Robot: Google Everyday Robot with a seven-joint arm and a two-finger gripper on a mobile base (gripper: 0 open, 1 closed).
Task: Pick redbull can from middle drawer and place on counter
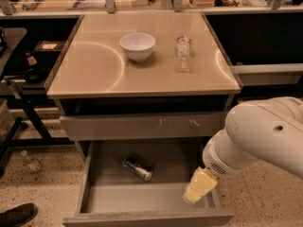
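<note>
The redbull can [138, 169] lies on its side on the floor of the open middle drawer [142, 200], near the drawer's back left of centre. My gripper [198, 187] hangs from the big white arm at the drawer's right side, low over the drawer floor, to the right of the can and apart from it. The beige counter [99, 74] tops the cabinet above.
A white bowl [138, 46] and a clear bottle [182, 53] stand on the counter. A shut grey drawer front with white scuffs [142, 125] sits above the open drawer. Dark shelving stands at left, a shoe [16, 215] on the floor at bottom left.
</note>
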